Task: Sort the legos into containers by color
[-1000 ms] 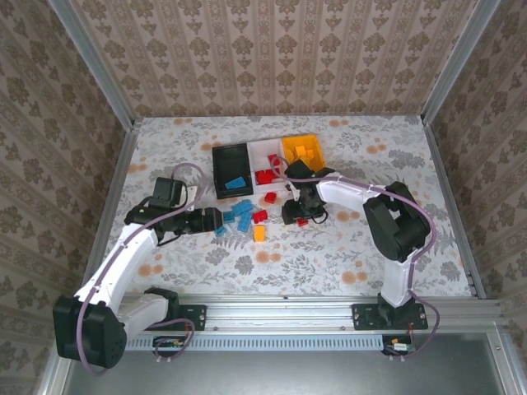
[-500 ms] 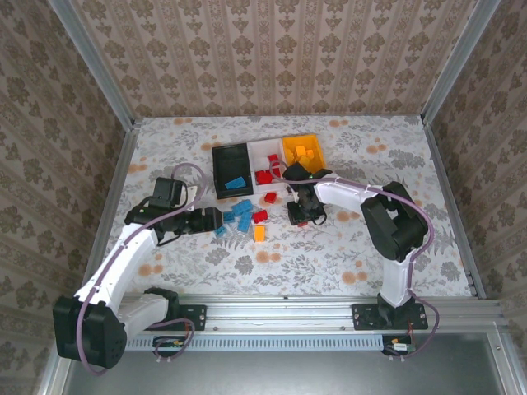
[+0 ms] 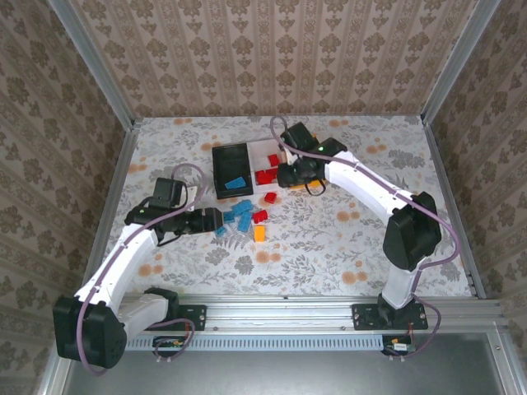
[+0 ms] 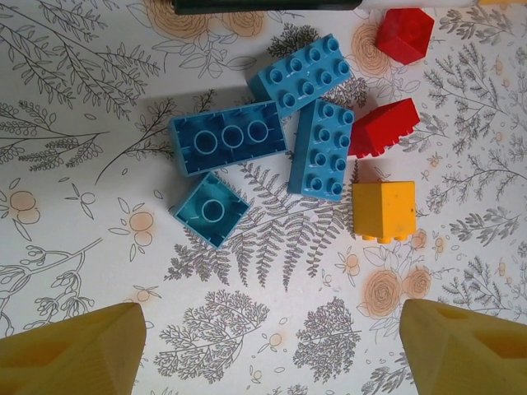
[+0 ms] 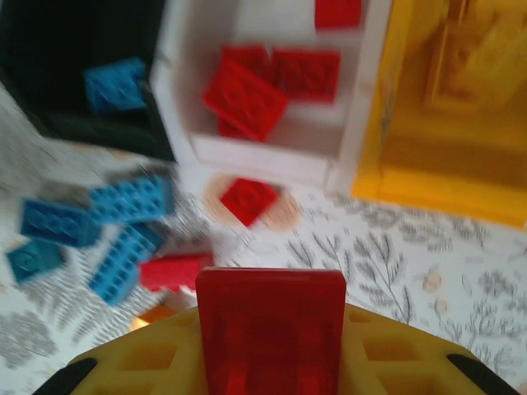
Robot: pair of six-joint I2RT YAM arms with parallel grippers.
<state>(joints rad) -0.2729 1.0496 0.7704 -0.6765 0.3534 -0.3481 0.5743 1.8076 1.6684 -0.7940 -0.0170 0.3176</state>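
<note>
Legos (image 4: pixel 317 148): small studded bricks, blue, red, orange-yellow.
Right gripper (image 5: pixel 270 366): clamped on red lego (image 5: pixel 270 317).
Left gripper (image 4: pixel 272 346): wide, empty.

Floral-print tablecloth (image 3: pixel 346 247), damask wallpaper walls (image 3: pixel 272 49) w/ alu frame posts (image 3: pixel 92 62), even soft light.

The right gripper (image 3: pixel 286 174) has clamped a red lego (image 5: pixel 270 325) — lifted off the desk (image 3: pixel 346 239), now over the white bin (image 3: pixel 258 152).
</note>
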